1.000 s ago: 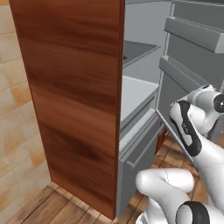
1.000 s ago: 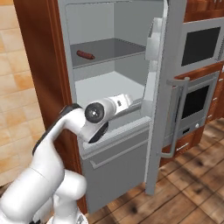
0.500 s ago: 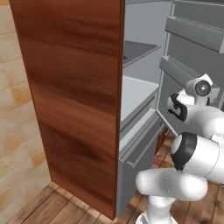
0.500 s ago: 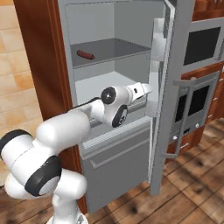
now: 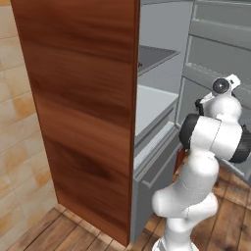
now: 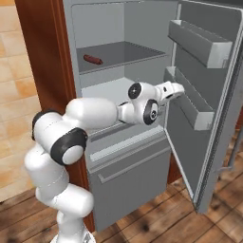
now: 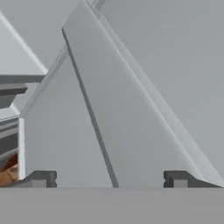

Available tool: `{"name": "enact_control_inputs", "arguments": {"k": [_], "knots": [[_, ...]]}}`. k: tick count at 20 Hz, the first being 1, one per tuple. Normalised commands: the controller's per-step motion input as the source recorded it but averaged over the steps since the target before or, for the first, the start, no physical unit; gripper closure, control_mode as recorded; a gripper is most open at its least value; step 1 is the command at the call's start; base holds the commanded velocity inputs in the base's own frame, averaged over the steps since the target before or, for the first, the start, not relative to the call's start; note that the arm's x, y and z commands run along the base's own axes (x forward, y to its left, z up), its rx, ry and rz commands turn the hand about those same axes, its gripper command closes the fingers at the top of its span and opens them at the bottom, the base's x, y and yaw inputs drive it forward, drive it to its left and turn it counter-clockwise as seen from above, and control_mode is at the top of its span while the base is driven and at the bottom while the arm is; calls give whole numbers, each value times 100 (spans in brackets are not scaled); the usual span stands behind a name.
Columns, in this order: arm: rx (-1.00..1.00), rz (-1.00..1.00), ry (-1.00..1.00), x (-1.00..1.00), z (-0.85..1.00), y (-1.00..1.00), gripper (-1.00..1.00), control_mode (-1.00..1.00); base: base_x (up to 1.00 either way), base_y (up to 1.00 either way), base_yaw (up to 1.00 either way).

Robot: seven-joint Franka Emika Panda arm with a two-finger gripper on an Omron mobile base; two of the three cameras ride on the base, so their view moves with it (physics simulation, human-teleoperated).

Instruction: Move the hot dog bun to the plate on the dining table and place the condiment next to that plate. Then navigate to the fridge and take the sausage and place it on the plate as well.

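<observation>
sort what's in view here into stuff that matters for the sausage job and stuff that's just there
For the job:
- sausage, lying on the upper fridge shelf
- fridge, door open
- pincer, open and empty, near the door shelves

Just there:
- door shelves
- lower drawer
- wooden floor
- tiled wall

The fridge [image 6: 42, 57] is standing open, its reddish-brown wood-panel side [image 5: 83, 108] facing the room and its light grey inside showing. Its door is swinging wide to the right, carrying two grey door shelves [image 6: 199, 42]. The sausage [image 6: 93, 60], a slim dark-red cylinder, is lying flat on the upper grey shelf, toward the left back, well apart from the door.
</observation>
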Motion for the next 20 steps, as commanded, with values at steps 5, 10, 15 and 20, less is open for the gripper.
{"name": "enact_control_inputs", "arguments": {"k": [5, 10, 15, 20], "knots": [[1, 0, 4, -100, 68, 96, -100, -100, 0, 0, 0], [24, 1, 26, -85, 79, 99, -100, -100, 0, 0, 0], [43, -1, 44, -74, 40, 81, -100, -100, 0, 0, 0], [40, -3, 29, -98, 5, 64, -100, -100, 0, 0, 0]]}}
